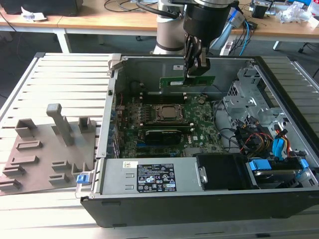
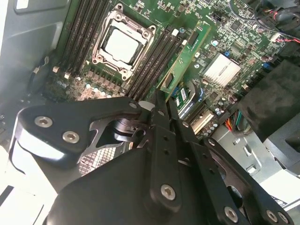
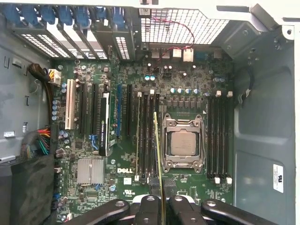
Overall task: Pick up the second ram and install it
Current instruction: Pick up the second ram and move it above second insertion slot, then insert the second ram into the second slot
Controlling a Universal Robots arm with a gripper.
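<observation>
Exterior view first: the open computer case [image 1: 279,94] is lying on its side on the slatted table [image 1: 65,74]. It's holding the big motherboard [image 1: 199,132] with the CPU socket [image 1: 169,113] in the middle, a power supply [image 1: 149,177] along the near edge, and a drive cage [image 1: 249,99] with coloured cables at the exterior view's right. The grey holder tray [image 1: 45,154] is sitting just beside the case at the exterior view's left. The gripper [image 1: 192,73] is hanging over the far part of the case, clenching the second ram [image 1: 187,81] by its top edge. The stick is standing on edge with its long side level, beyond the socket; can't tell if it's touching the board.

In the second wrist view, the gripper [image 2: 165,101] is pinching the ram [image 2: 185,58], a long, narrow green strip running alongside the dark memory slots [image 2: 154,58] next to the socket [image 2: 123,44].

In the first wrist view, the ram [image 3: 157,140] is showing edge-on as a thin yellow-green line between the gripper's [image 3: 161,200] fingers, lining up with the slots just beside the socket [image 3: 183,143].
</observation>
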